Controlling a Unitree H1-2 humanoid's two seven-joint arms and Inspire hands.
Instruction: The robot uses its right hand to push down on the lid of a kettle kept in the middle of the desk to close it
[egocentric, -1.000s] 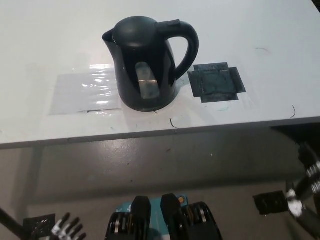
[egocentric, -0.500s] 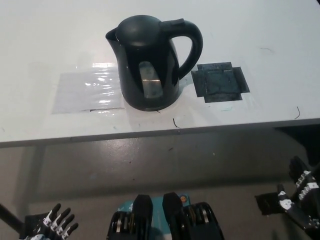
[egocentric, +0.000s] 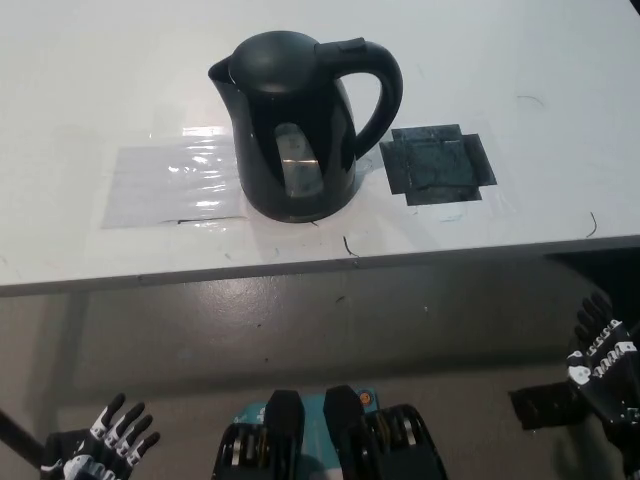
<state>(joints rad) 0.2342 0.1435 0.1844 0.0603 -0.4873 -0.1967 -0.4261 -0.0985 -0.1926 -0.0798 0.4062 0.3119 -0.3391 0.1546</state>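
Note:
A black kettle (egocentric: 300, 125) stands upright in the middle of the white desk (egocentric: 520, 60), spout to the picture's left and handle to the right. Its domed lid (egocentric: 275, 52) sits flat on the body, shut. My black right hand (egocentric: 603, 358) hangs below the desk's front edge at the lower right, fingers spread, holding nothing. My left hand (egocentric: 105, 443) rests low at the bottom left, fingers apart and empty. Both hands are far from the kettle.
A patch of dark tape (egocentric: 437, 164) lies on the desk just right of the kettle. A clear shiny film (egocentric: 175, 180) lies to its left. The desk's front edge (egocentric: 300, 268) runs across the middle, with grey floor below.
My right hand has moved down at the lower right with fingers spread. My left hand has shifted slightly at the bottom left. The kettle has not moved.

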